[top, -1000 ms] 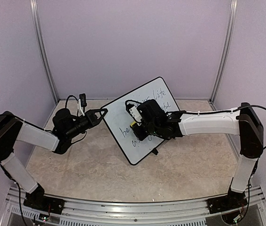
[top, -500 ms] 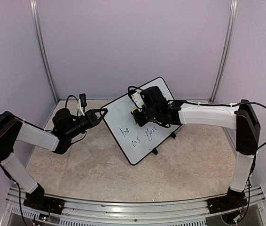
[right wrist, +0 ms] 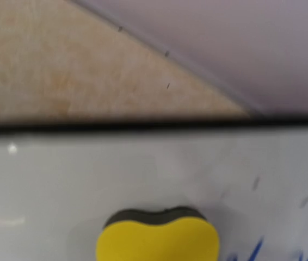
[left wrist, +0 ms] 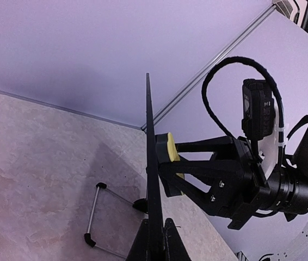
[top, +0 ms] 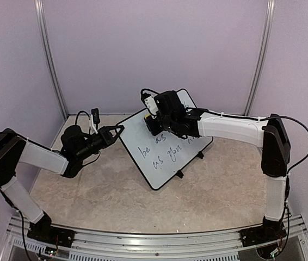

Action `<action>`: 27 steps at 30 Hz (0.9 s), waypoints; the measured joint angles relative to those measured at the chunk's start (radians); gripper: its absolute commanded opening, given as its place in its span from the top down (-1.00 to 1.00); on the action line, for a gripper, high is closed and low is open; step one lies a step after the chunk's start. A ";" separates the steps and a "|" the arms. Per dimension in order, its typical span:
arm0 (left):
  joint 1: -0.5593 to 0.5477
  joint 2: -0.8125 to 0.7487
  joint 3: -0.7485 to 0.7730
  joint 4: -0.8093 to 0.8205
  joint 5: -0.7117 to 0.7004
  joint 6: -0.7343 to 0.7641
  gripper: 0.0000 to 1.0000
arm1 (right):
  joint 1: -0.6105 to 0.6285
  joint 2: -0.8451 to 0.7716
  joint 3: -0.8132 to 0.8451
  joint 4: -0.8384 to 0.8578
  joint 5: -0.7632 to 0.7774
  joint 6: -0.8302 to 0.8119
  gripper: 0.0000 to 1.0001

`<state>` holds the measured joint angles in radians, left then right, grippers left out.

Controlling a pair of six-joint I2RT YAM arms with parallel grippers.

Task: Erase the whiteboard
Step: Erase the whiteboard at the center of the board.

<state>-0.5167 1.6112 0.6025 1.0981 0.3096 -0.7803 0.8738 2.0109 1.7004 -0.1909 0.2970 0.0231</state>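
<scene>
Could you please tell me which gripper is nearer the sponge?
Right. The right gripper holds the sponge against the board; the left gripper clamps the board's corner, away from it.

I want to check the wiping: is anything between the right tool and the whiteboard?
Only the yellow sponge that the right tool holds; it rests against the whiteboard. Nothing else visible blocks it.

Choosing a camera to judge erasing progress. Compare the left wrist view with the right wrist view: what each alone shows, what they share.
Left wrist only: the wire stand, the left claw shut on the edge of the whiteboard, the right claw. Right wrist only: the board's face with writing. Both: the whiteboard and yellow sponge against it.
</scene>
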 measured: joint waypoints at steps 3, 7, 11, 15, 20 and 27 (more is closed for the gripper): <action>0.000 0.000 0.000 -0.003 0.000 -0.003 1.00 | 0.000 0.034 0.064 0.002 0.021 -0.003 0.73; 0.000 0.000 0.000 -0.009 -0.003 -0.009 1.00 | 0.000 0.044 0.073 0.007 0.034 -0.002 0.73; 0.000 0.000 -0.001 -0.010 0.000 -0.008 1.00 | -0.002 0.016 -0.006 0.075 0.039 0.006 0.73; 0.000 0.000 -0.001 -0.008 0.003 -0.005 1.00 | -0.027 -0.039 -0.130 0.130 0.032 0.032 0.74; 0.000 0.000 -0.001 -0.008 0.004 -0.005 1.00 | -0.070 -0.081 -0.231 0.163 0.005 0.057 0.74; 0.000 0.000 -0.002 -0.007 0.004 -0.005 1.00 | -0.059 -0.082 -0.236 0.189 -0.006 0.043 0.74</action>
<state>-0.5167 1.6108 0.6003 1.0908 0.3138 -0.7849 0.8146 1.9293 1.4647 -0.0017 0.2905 0.0666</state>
